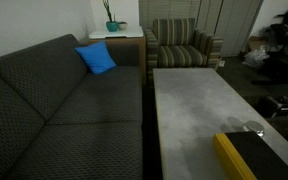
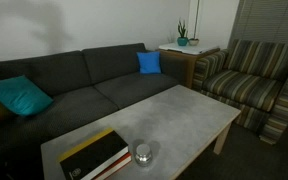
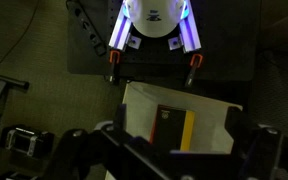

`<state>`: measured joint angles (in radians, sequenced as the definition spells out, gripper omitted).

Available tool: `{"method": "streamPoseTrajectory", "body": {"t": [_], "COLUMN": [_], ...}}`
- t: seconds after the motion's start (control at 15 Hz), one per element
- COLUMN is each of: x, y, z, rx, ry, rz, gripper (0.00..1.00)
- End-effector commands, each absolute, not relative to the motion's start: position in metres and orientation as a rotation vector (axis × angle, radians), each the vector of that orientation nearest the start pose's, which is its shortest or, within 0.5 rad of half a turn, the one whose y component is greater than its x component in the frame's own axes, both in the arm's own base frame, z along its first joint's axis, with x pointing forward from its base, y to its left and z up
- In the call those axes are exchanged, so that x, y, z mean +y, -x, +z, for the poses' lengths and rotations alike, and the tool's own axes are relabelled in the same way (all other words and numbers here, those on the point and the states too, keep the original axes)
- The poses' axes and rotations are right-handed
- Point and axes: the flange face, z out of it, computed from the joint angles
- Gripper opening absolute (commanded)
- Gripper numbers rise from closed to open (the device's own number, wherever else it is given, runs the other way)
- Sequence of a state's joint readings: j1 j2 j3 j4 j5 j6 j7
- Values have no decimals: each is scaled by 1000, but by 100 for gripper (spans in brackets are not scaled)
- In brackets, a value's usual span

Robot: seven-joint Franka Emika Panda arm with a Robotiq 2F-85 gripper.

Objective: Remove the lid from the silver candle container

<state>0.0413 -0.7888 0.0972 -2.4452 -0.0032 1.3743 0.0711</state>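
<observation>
The silver candle container, a tiny low shiny round tin with its lid on, stands on the grey table in both exterior views [image 1: 254, 128] [image 2: 143, 153]. It is beside the large black book with a yellow edge [image 2: 96, 155] [image 1: 246, 158]. In the wrist view my gripper [image 3: 179, 150] hangs high above the table with its dark fingers spread wide and nothing between them. The black book [image 3: 171, 127] shows far below between the fingers. I cannot see the tin in the wrist view. The gripper does not show in either exterior view.
A dark grey sofa [image 2: 74, 85] with a blue cushion [image 1: 96, 59] runs along the table [image 2: 184, 115]. A striped armchair [image 2: 249, 85] stands at the table's end. A side table with a plant [image 2: 182, 42] is in the corner. The robot base [image 3: 156, 20] shows in the wrist view.
</observation>
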Motion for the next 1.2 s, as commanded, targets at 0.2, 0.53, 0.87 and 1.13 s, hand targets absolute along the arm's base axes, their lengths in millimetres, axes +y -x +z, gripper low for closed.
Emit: {"method": "streamPoseTrajectory", "body": {"t": [0.2, 0.53, 0.87, 1.13], "x": [44, 45, 49, 46], "y": [-276, -275, -274, -276], "z": [536, 536, 538, 524], "rx": [-46, -54, -125, -192], "ry": [3207, 3217, 3305, 3371], "rz": [448, 431, 250, 26], "gripper": [100, 100, 100, 100]}}
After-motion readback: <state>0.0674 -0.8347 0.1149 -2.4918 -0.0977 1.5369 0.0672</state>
